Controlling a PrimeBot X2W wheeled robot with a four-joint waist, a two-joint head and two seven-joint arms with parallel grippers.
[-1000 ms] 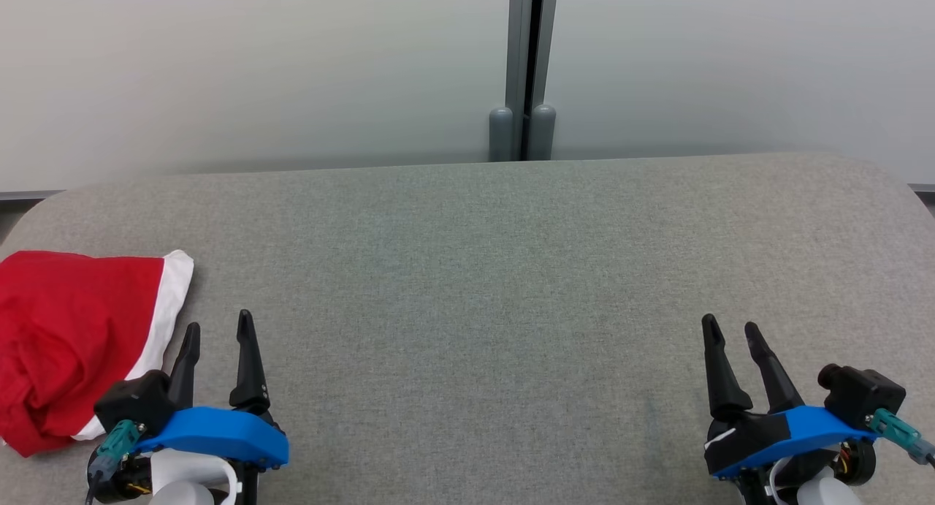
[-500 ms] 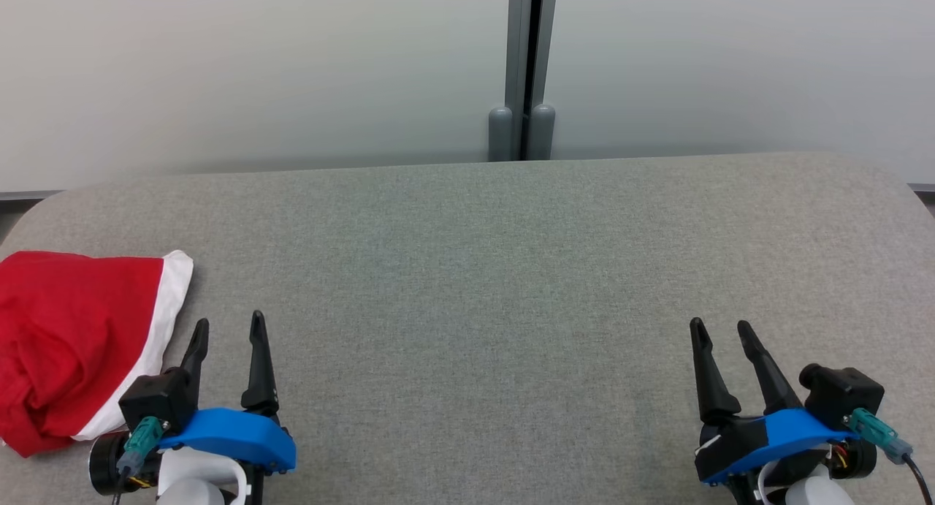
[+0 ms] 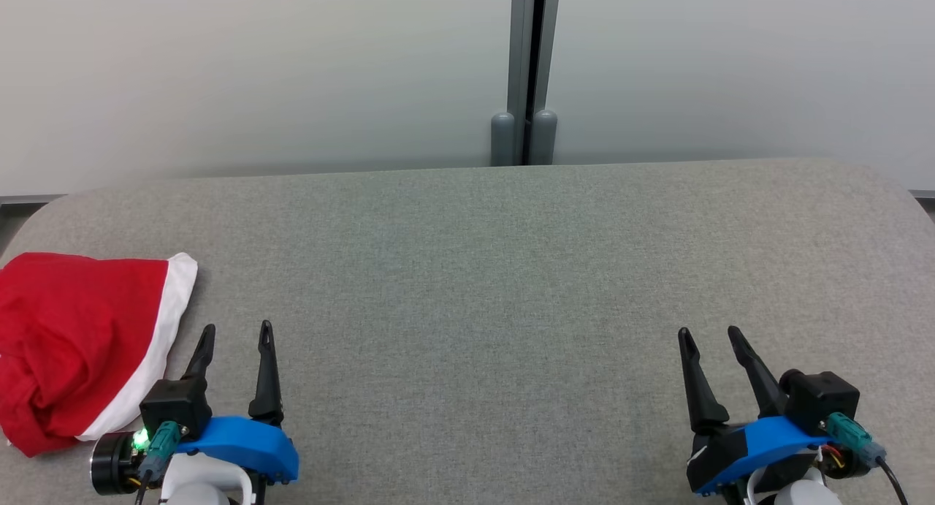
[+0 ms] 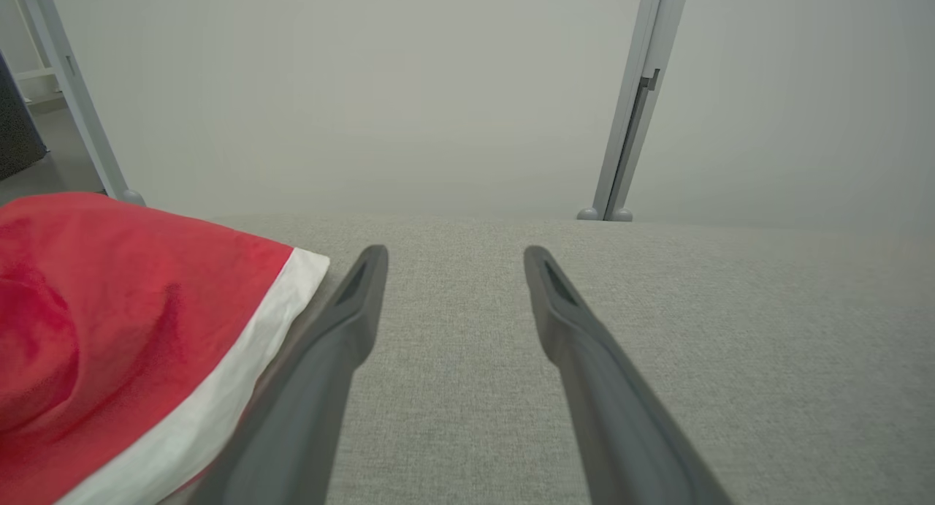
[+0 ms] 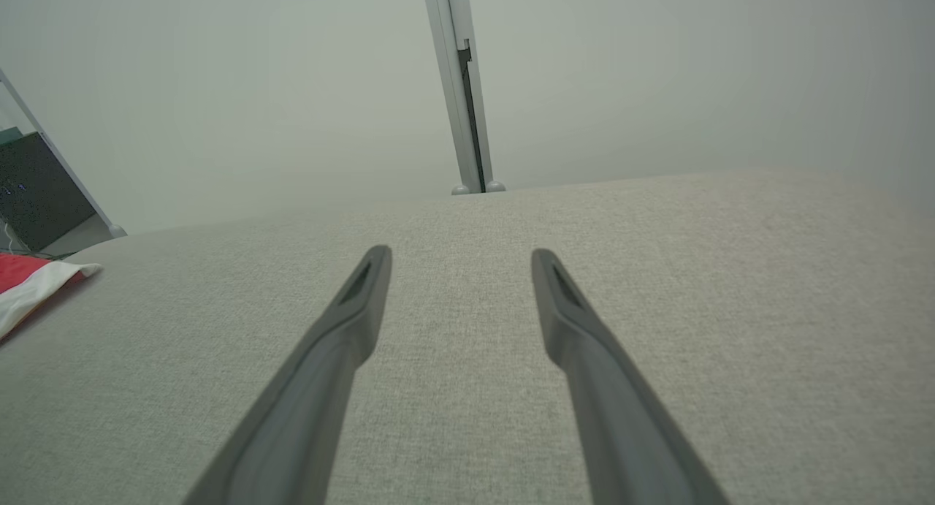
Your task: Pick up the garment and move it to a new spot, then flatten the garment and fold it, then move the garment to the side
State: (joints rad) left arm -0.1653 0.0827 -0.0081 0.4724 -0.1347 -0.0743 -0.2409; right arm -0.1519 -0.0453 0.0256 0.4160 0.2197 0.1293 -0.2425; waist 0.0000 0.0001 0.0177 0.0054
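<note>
Grey fabric table (image 3: 467, 271) spanned the view. Red garment (image 3: 73, 344) with a white band lay bunched at the table's left edge. Left gripper (image 3: 237, 327) hovered over the table's near-left part, just beside the garment, fingers spread. Right gripper (image 3: 708, 331) over the table's near-right part, fingers spread too.

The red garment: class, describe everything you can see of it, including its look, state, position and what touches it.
The red garment is soft, matte cloth with a white band along its right edge. It lies folded but rumpled, creased toward its near end, resting on the grey fabric surface at the far left; the head view's edge cuts it off. The open left gripper sits just beside the band, holding nothing; whether a finger brushes it cannot be told.
</note>
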